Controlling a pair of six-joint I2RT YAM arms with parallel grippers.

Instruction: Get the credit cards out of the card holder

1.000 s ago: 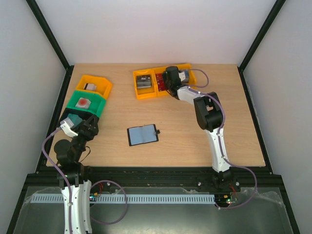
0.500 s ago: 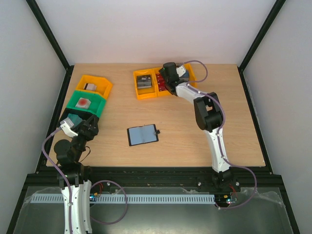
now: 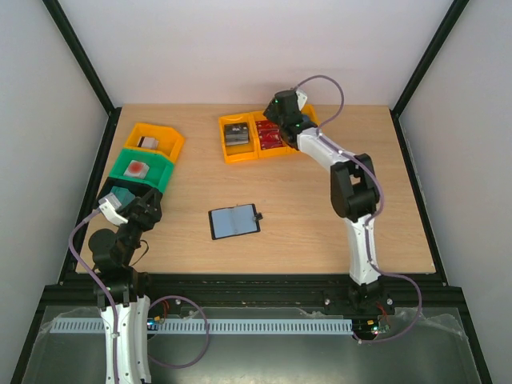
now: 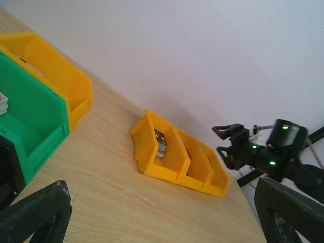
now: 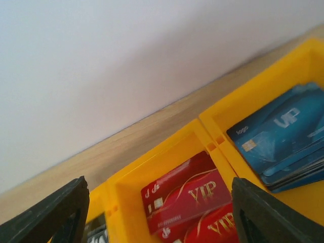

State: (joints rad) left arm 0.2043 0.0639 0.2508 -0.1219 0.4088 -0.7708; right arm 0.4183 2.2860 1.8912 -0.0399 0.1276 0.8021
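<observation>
Left gripper sits at the desk's near-left corner, fingers spread and empty; judged idle, kept clear.

Beside it is a green bin holding a pale item with a red spot. Behind that, a yellow bin.

Card holder lies unfolded mid-desk, nearer the near edge. Cannot tell whether cards remain inside.

Far edge, three-part yellow bin, sorted by colour: grey cards, red cards, blue cards.

Right gripper hovers over the red compartment, fingers apart, holding nothing.
</observation>
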